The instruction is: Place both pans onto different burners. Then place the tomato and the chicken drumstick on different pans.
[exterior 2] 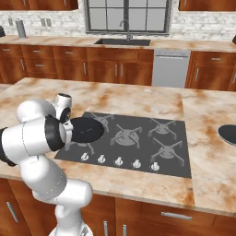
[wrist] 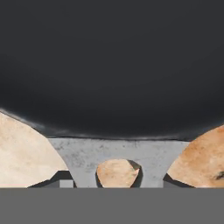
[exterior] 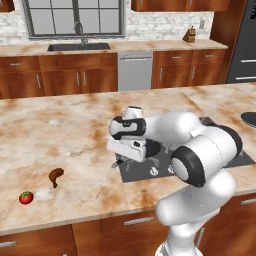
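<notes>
One black pan point(exterior 2: 85, 129) lies over the front-left burner of the dark cooktop point(exterior 2: 180, 162); in the hand view this pan point(wrist: 112, 65) spreads across the top. Its grey handle point(wrist: 87, 157), with a hole in it, runs down between my fingertips. My gripper point(wrist: 116, 179) is shut on that handle, and it sits at the cooktop's left edge point(exterior: 119, 162). The other pan point(exterior 2: 228, 133) rests on the counter far right of the cooktop. Left on the counter lie the brown drumstick point(exterior: 56, 176) and the red tomato point(exterior: 26, 197).
Three more star-shaped grates point(exterior 2: 125, 135) stand bare, with white knobs point(exterior 2: 118, 161) along the cooktop's front. My own arm point(exterior: 200, 150) covers much of the cooktop in the left base view. A sink point(exterior: 78, 47) and cabinets line the far wall.
</notes>
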Robot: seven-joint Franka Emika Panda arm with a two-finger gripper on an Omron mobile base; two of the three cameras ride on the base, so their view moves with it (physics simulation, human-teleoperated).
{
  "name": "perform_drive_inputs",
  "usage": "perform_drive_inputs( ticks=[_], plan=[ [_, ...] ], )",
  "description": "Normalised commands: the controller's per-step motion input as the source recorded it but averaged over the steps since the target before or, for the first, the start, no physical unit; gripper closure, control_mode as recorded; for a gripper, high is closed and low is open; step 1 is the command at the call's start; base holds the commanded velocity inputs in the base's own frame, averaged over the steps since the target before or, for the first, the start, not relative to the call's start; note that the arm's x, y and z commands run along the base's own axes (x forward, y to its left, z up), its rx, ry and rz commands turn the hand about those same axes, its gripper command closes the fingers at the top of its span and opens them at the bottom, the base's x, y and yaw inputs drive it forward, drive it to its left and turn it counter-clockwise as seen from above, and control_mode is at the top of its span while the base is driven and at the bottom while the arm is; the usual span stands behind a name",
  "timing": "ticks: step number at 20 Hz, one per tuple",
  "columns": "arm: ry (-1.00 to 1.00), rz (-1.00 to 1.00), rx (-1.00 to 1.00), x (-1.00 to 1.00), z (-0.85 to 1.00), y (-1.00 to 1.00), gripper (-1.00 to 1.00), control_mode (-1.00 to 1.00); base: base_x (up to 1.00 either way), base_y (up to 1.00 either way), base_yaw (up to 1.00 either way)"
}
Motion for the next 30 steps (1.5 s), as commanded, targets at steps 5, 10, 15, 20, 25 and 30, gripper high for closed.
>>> perform_drive_inputs(
  ticks=[5, 10, 15, 20, 25, 30],
  plan=[
    [-0.01, 0.0, -0.08, 0.0, -0.28, -0.05, 1.0, -1.0, 0.0, 0.0, 0.0],
    [0.0, 0.0, -0.03, 0.04, -0.19, -0.09, 1.0, -1.0, 0.0, 0.0, 0.0],
    [0.0, 0.0, -0.01, 0.13, -0.18, 0.0, 1.0, -1.0, 0.0, 0.0, 0.0],
    [0.0, 0.0, 0.0, 0.07, -0.08, 0.0, 1.0, -1.0, 0.0, 0.0, 0.0],
    [0.0, 0.0, 0.0, 0.0, 0.0, 0.0, -1.0, -1.0, 0.0, 0.0, 0.0],
    [0.0, 0.0, 0.0, -0.01, 0.12, 0.0, -1.0, -1.0, 0.0, 0.0, 0.0]
  ],
)
